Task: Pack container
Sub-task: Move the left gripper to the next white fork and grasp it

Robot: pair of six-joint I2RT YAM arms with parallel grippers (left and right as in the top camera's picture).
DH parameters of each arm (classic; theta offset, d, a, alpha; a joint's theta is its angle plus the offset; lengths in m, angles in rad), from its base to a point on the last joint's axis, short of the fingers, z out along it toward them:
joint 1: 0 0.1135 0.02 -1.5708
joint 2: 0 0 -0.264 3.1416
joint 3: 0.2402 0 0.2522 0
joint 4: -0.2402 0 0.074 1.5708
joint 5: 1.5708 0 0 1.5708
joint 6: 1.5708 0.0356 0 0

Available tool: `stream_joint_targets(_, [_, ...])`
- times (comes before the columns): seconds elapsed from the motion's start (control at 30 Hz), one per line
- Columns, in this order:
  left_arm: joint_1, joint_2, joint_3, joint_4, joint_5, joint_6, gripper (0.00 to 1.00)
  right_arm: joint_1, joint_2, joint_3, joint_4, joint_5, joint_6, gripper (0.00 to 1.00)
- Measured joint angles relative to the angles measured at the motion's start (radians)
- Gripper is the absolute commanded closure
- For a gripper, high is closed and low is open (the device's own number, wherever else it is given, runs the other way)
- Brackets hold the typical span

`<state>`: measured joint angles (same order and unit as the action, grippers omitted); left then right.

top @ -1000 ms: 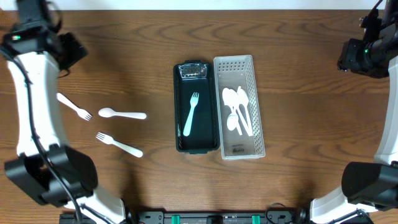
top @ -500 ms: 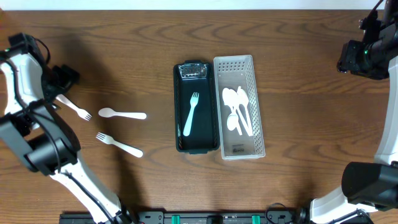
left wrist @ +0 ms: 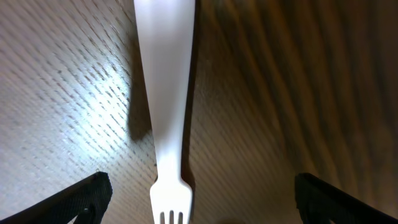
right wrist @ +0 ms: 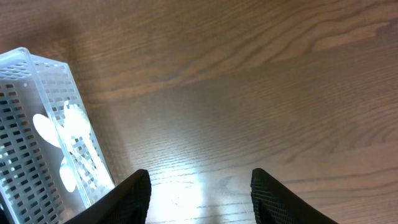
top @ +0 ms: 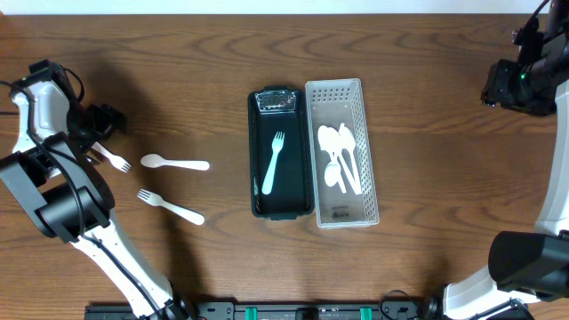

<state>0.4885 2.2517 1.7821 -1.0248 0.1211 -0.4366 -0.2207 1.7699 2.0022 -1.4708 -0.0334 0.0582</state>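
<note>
A dark green container (top: 258, 178) at the centre holds one white fork (top: 273, 164). Beside it on the right, a clear perforated basket (top: 366, 151) holds several white spoons (top: 340, 156). On the table at left lie a white fork (top: 114, 158), a white spoon (top: 175, 164) and another white fork (top: 170, 207). My left gripper (top: 96, 124) is open, low over the leftmost fork, which lies between its fingers in the left wrist view (left wrist: 165, 106). My right gripper (top: 508, 84) is open and empty at the far right.
The basket's corner shows at the left of the right wrist view (right wrist: 43, 124). Bare wooden table (top: 427, 116) lies between the basket and the right gripper.
My left arm has swung down from the table's upper left and lowered its open gripper over the leftmost fork. The right arm has not moved.
</note>
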Motion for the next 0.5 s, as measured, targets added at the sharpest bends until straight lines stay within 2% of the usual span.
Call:
stream_joint_targets(0.3, [0.000,-0.002,-0.079,0.067,-0.007,0.019,0.05,0.000,0.000,0.000,-0.011,0.000,0.000,0.45])
stream_joint_targets(0.43, [0.000,-0.005,-0.086,0.078,-0.022,0.024,0.17,0.000,0.000,0.000,-0.013,0.000,0.000,0.45])
stream_joint_targets(0.5, [0.000,-0.005,-0.087,0.081,-0.029,0.034,0.31,0.000,0.000,0.000,-0.013,0.000,0.000,0.45])
